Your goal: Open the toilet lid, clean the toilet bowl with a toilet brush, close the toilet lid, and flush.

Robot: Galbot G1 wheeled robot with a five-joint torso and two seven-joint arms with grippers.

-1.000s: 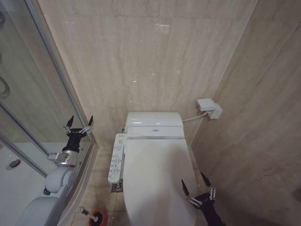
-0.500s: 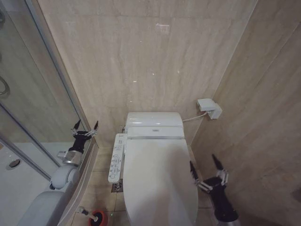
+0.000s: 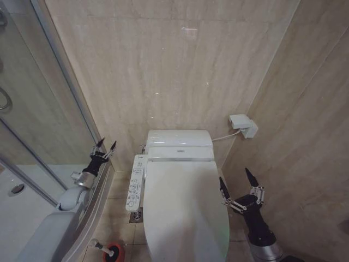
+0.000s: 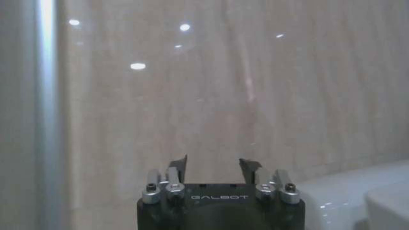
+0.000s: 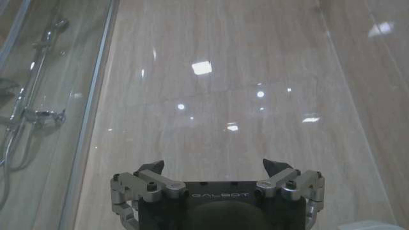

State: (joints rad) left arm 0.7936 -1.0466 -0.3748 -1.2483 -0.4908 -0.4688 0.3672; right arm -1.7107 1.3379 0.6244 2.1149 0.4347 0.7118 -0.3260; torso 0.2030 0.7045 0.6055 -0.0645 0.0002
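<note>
While both spread hands (image 3: 235, 184) hover, the toilet lid (image 3: 182, 210) lies shut, lengthwise toward the wall.

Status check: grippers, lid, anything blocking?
Left gripper open, up beside the shower glass. Right gripper open, beside the toilet lid, not touching. Lid shut. Toilet brush in its holder on the floor. Nothing blocking.

Tiled floor (image 3: 121, 188), beige, carrying the fixtures; toilet bowl (image 3: 185, 218) standing on it against the back wall, lid down; toilet brush (image 3: 101, 246) sitting in its red holder (image 3: 114, 254) on the floor just left of the bowl.
</note>
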